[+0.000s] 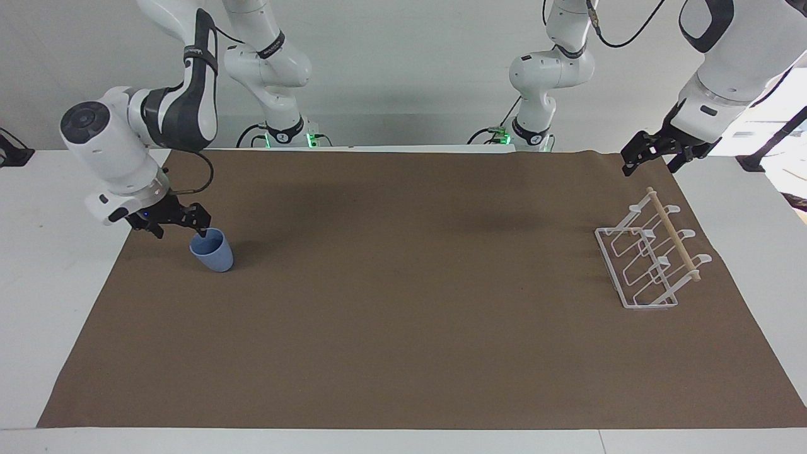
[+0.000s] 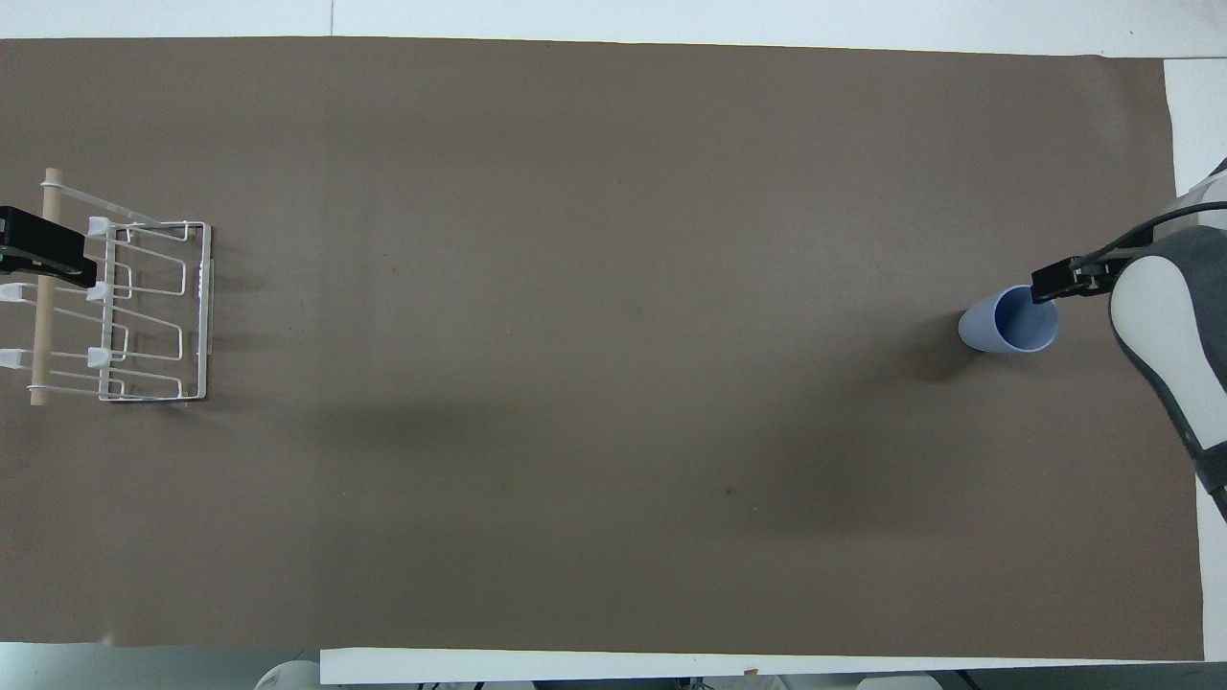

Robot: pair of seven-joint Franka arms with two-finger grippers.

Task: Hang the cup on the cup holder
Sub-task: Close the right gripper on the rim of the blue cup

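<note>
The left gripper point(image 1: 652, 154) waits in the air with jaws spread over the brown mat's point(image 1: 403, 328) edge at the left arm's end of the table. Farther out on the mat stands the white wire cup holder point(image 1: 649, 255). Toward the right arm's end, the blue cup point(image 1: 212, 251) stands upright, mouth up. The right gripper point(image 1: 178, 226) hangs at its rim, jaws spread, one fingertip point(image 1: 203, 232) at the cup's mouth.

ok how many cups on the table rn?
1. The cup stands upright on the brown mat at the right arm's end, open right gripper at its rim. The cup holder at the other end carries none.
</note>
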